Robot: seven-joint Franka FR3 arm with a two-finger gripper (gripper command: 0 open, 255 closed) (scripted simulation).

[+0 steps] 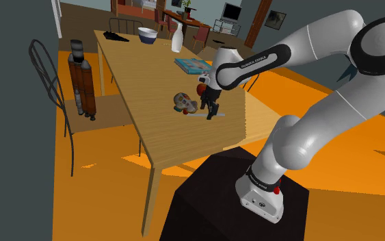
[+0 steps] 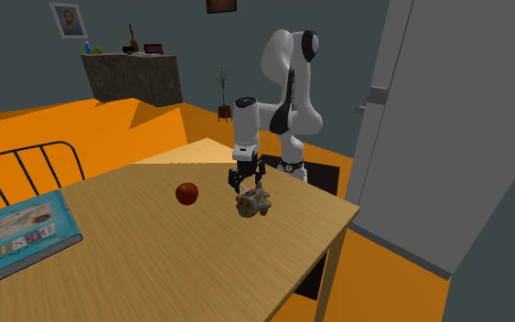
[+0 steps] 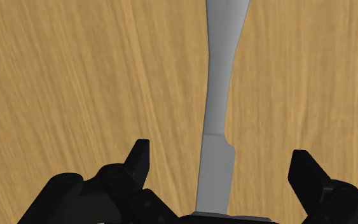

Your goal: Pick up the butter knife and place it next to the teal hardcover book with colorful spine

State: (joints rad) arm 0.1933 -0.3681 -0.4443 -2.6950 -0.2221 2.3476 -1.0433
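Observation:
The grey butter knife lies flat on the wooden table, and in the shoulder view its end pokes out beside the hand. My gripper is low over it and open; the knife runs between the two fingers and neither one touches it. The same gripper is near the table's edge closest to the stand, and the second exterior view has it pointing straight down. The teal book lies farther along the table, beyond the gripper; it is at the second exterior view's left.
A brown and grey lumpy object sits right beside the gripper. A red apple lies between the gripper and the book. A bowl and a white bottle stand at the table's far end. A wire chair stands at the shoulder view's left.

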